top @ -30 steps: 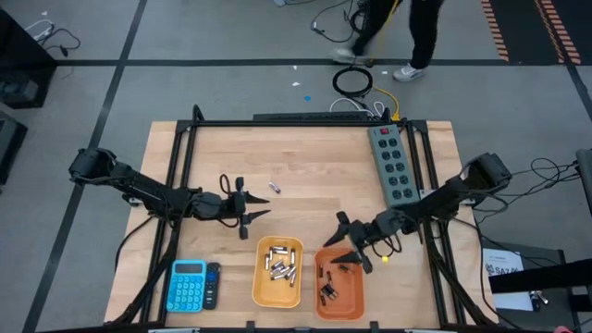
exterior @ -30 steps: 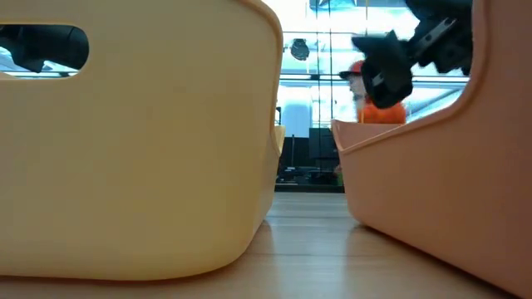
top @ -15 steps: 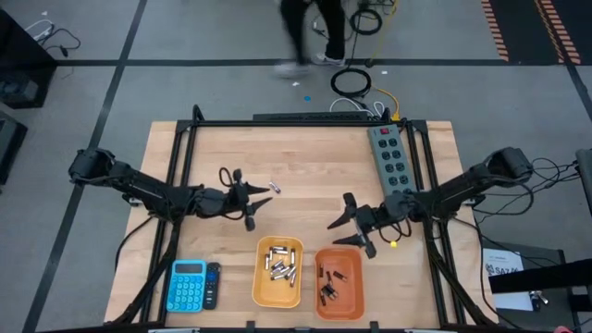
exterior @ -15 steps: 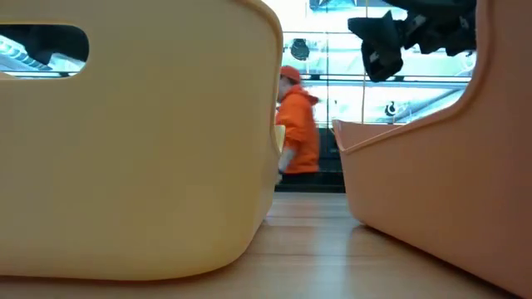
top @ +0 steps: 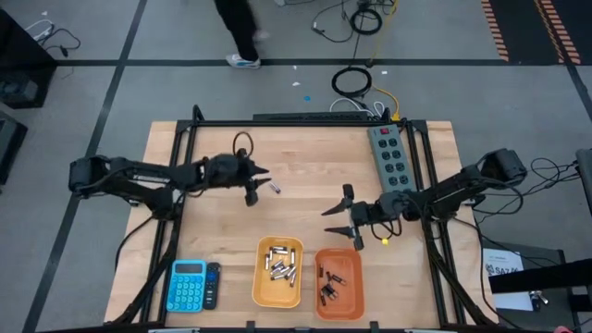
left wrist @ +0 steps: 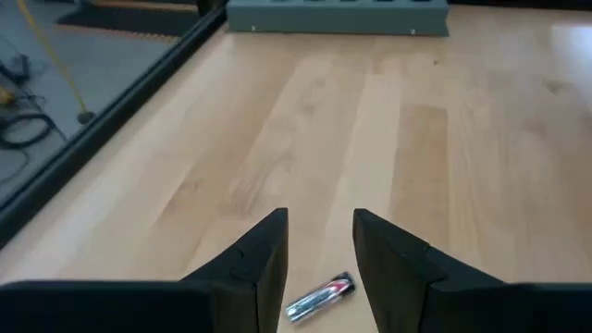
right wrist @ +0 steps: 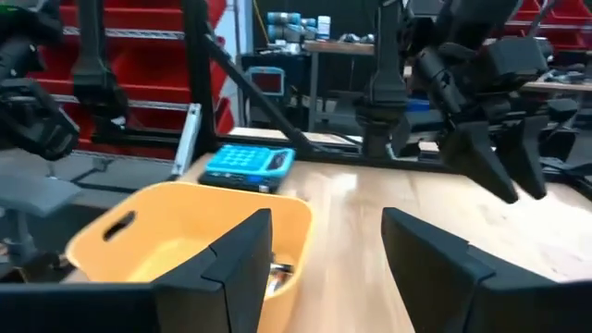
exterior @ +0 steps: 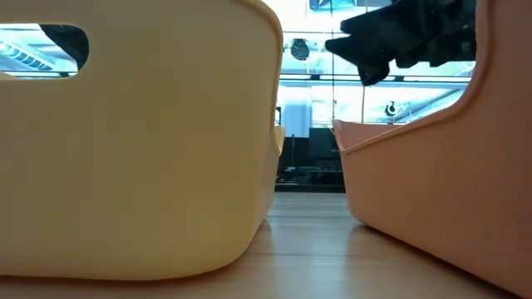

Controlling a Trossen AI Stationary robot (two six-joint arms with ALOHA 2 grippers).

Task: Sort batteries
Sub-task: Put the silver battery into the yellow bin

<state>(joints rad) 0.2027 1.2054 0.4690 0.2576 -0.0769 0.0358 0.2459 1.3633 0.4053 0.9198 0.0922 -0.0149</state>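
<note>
Loose battery: one small silvery cylinder with a reddish end, a lone battery (top: 272,188), lay on bare wood in the upper middle of the high view, well apart from both bins.
Left gripper: the left gripper (top: 253,184) hung just left of that battery, fingers parted and holding nothing.
Key relation: in the left wrist view the battery (left wrist: 320,298) lay between and just ahead of the two dark fingers (left wrist: 262,263); its long axis ran slantwise across the gap rather than along it, so the jaws would likely need to close across the cylinder's sides.
Nearer arm: the left, by far.
Right gripper: the right gripper (top: 344,220) stood at centre right of the high view, above the orange bin, jaws spread wide and empty.
Sorted batteries: light ones lay heaped in the yellow bin (top: 260,289); darker, smaller ones in the orange bin (top: 353,301), both at lower centre.
Materials: smooth moulded plastic bins with rounded rims and a handle slot; pale planked wooden tabletop (top: 305,157); glossy metal cells.
Poor view: the low view showed mostly bin walls, so whether the battery's reddish end was a cap or label I could not tell.
Others: a blue calculator (top: 188,285) at lower left, a grey power strip (top: 392,163) at upper right.
</note>
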